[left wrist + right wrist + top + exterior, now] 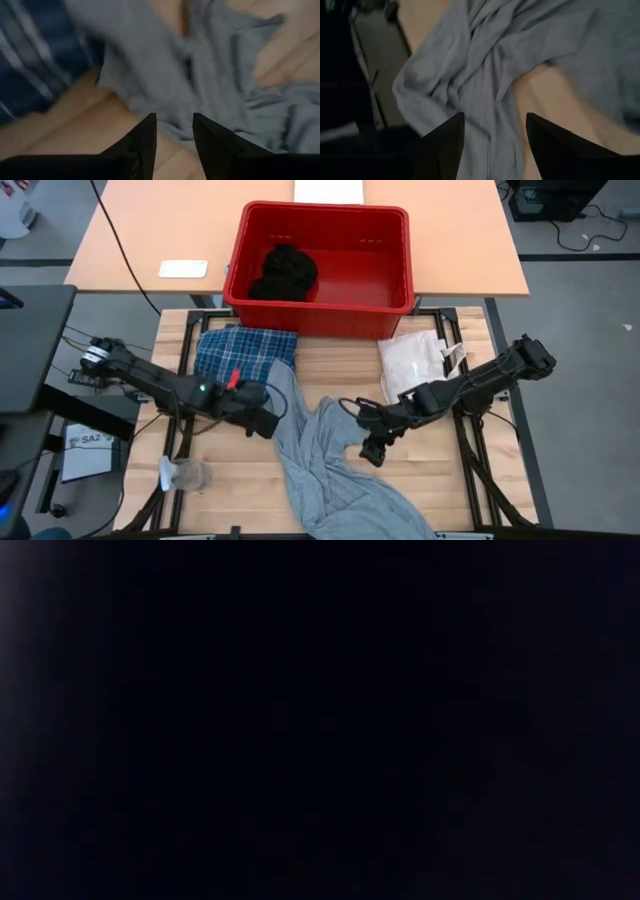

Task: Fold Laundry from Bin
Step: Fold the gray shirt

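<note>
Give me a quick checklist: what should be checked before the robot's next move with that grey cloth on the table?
1. Grey garment out of the red bin and on the table: ok.
2. Garment lying flat: not ok, bunched and twisted.
3. Left gripper open with nothing between its fingers: ok.
4. Right gripper open and empty above the cloth: ok.
5. Plaid shirt clear of the grey garment: not ok, they overlap.
6. Low view usable: not ok, black.
</note>
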